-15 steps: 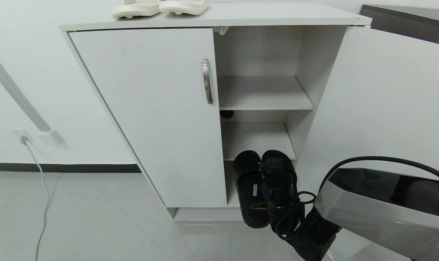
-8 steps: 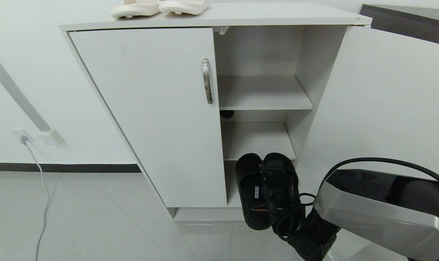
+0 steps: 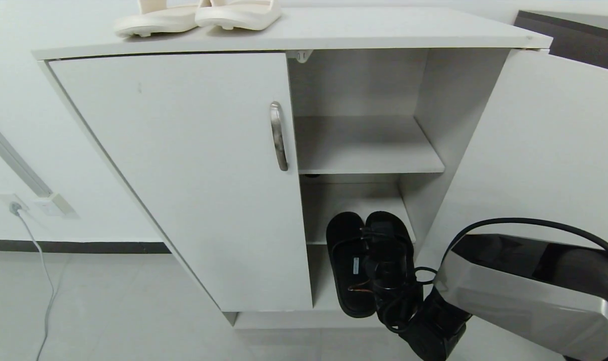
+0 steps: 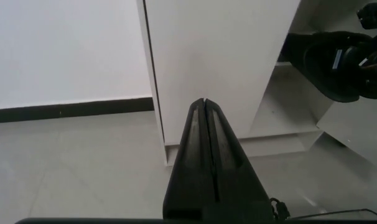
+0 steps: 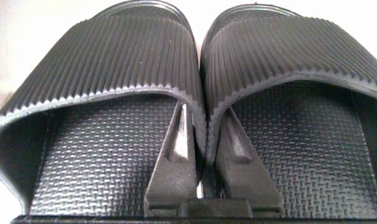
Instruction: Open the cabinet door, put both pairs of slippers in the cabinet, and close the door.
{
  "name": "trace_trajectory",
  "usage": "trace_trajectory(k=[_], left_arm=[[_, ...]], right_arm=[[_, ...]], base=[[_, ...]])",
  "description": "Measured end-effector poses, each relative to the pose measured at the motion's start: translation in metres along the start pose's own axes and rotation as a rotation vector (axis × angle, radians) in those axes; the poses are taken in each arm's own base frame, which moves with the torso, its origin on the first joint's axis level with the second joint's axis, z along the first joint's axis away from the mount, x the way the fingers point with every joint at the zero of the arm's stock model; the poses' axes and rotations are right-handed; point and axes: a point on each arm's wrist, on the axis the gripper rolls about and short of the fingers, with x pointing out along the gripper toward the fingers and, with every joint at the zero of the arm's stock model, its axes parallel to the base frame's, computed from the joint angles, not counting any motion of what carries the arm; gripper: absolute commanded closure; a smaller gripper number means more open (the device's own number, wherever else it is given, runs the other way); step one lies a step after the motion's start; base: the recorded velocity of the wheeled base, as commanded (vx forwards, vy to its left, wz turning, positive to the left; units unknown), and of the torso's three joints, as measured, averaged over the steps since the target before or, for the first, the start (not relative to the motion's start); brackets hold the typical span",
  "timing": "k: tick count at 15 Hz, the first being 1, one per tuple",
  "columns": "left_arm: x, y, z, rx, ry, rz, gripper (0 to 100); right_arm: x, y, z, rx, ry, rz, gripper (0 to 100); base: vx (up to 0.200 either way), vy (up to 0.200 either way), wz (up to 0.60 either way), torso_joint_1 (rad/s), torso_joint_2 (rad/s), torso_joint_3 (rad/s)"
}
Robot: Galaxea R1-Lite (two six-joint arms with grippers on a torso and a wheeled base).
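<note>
Two cream foam slippers (image 3: 198,17) sit near the front edge of the white cabinet's (image 3: 384,30) top, above the shut left door (image 3: 183,175). The left hand (image 4: 204,107) hangs low before that door over bare floor, fingers pressed together on nothing. Rightward, the right hand (image 5: 204,118) pinches the black ribbed slippers' (image 3: 356,265) adjoining straps, toes at the open middle compartment, beside the swung-out right door (image 3: 535,150).

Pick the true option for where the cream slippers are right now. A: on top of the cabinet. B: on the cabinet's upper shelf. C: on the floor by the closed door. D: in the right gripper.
A: the cream slippers lie on the cabinet top, while the right gripper is clamped on the black slippers instead.
</note>
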Motion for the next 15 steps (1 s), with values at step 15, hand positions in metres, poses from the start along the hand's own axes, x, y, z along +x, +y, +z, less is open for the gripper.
trace_trajectory(k=[15], left_arm=[[0.000,0.000,0.000,0.000,0.000,0.000,100]], right_arm=[[0.053,0.007,0.016,0.006,-0.007,-0.048,100]], base=[[0.000,0.000,0.00,0.000,0.00,0.000]])
